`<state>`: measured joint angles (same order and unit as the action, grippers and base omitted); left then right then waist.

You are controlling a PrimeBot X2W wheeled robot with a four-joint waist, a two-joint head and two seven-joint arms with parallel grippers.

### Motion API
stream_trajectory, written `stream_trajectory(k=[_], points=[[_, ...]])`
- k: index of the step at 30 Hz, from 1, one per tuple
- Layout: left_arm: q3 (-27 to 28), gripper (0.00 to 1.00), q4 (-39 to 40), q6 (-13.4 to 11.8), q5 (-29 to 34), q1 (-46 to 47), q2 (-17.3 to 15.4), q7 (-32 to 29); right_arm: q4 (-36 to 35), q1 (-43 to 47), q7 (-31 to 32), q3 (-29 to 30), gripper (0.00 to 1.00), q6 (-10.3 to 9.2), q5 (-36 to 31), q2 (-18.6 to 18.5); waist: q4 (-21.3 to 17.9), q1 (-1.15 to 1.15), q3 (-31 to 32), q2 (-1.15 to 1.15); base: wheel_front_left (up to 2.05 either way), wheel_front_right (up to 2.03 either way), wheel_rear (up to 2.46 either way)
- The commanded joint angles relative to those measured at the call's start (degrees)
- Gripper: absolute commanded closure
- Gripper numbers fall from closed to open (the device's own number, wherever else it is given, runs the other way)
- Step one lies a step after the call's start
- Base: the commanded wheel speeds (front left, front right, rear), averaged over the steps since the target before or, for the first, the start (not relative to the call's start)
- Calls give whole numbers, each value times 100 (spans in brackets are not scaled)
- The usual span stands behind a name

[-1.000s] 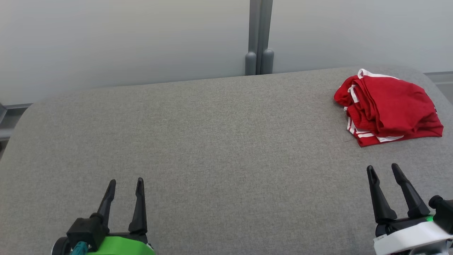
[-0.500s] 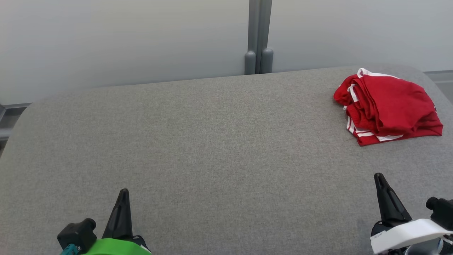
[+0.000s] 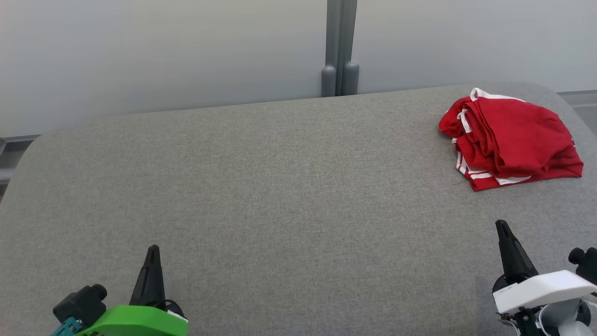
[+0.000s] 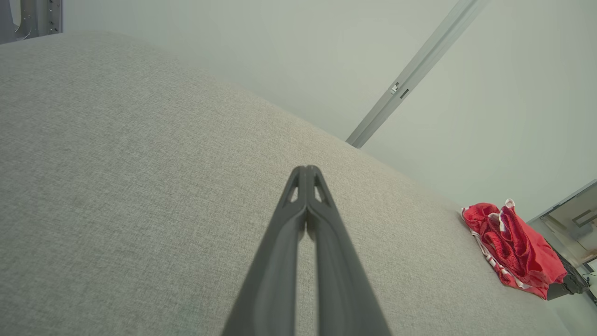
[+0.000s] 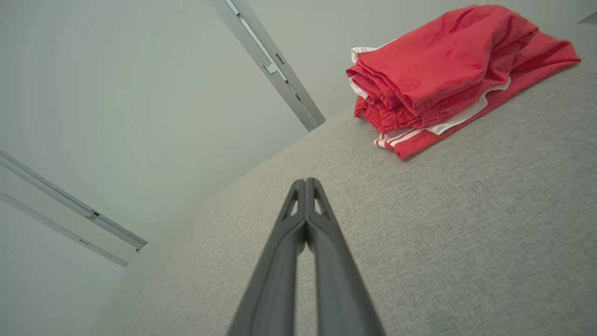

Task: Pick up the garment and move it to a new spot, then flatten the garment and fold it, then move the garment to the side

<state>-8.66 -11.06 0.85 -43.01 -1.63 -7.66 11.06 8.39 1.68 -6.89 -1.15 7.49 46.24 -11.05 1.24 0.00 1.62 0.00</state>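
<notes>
Both left gripper (image 3: pixel 152 248) and right gripper (image 3: pixel 501 224) sit pressed together, empty; red garment (image 3: pixel 510 140) lies folded at two o'clock on grey table (image 3: pixel 280 186).

Garment (image 3: pixel 510 140) far right on table (image 3: pixel 280 186), wall (image 3: pixel 163 46) apparently behind

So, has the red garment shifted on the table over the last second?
No. The red garment lies as far right of the grey post as before; both drift slightly together, so that is the camera moving.

Red garment (image 3: pixel 510 140) far right on grey table (image 3: pixel 280 186); left claw (image 3: pixel 152 250), right claw (image 3: pixel 502 226) closed.
</notes>
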Motion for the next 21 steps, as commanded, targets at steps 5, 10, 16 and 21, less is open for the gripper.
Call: stream_trajectory(k=[5, 10, 16, 21], points=[[144, 100, 48, 77, -440, 239, 41, -93, 70, -274, 158, 109, 100, 0, 429, 23, -6, 0, -9, 0, 0, 0, 0], [229, 100, 24, 126, -793, 284, 71, -160, 179, -388, 298, 176, 100, 0, 758, 70, -12, 0, -19, 0, 0, 0, 0], [317, 100, -3, 179, -1195, 341, 111, -239, 303, -517, 456, 251, 100, 0, 1128, 130, -19, 0, -30, 0, 0, 0, 0], [394, 100, -27, 222, -1507, 381, 143, -299, 400, -617, 582, 315, 100, 0, 1416, 176, -25, 0, -39, 0, 0, 0, 0]])
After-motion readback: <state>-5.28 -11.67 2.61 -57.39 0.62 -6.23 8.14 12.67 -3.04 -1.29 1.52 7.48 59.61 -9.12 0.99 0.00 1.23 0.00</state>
